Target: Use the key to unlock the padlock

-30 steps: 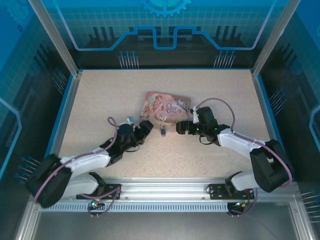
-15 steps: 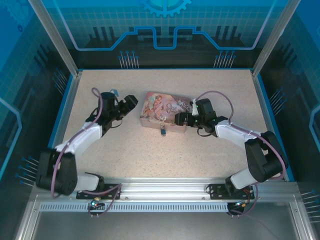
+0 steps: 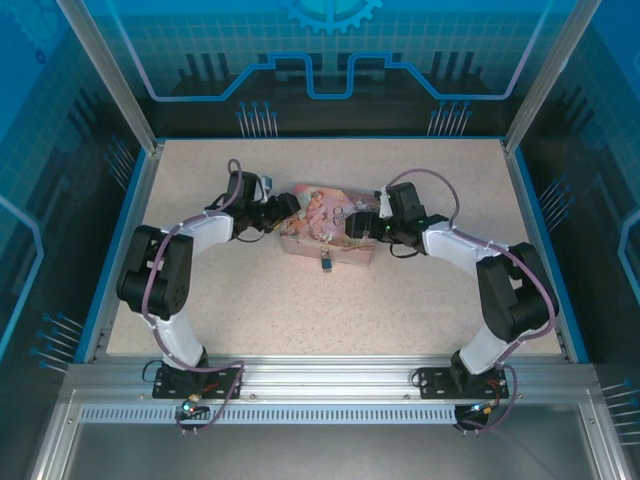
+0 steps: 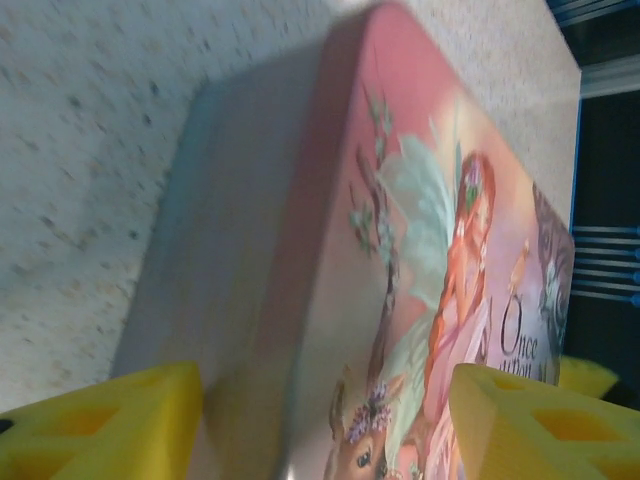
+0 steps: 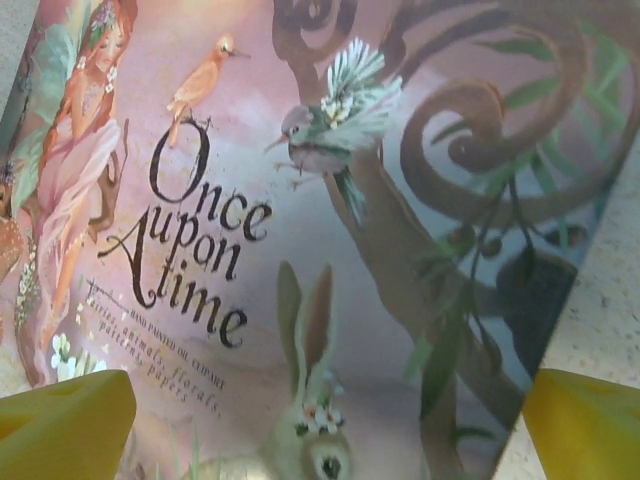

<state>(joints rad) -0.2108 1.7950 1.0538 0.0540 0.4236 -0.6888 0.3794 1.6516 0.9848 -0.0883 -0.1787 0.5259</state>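
- Left gripper (image 3: 288,218) is spread, its fingers straddling the left end of the tin (image 3: 322,212).
- Right gripper (image 3: 352,228) is spread wide over the lid's right part.
- Padlock (image 3: 326,263) sits at the tin's front wall, between the 2 grippers, touching neither.

Tin (image 3: 318,215), centre of table (image 3: 300,320), padlock (image 3: 326,264) at its near wall.
My left pincer (image 3: 290,212) at its left end, my right pincer (image 3: 352,226) over its right end.
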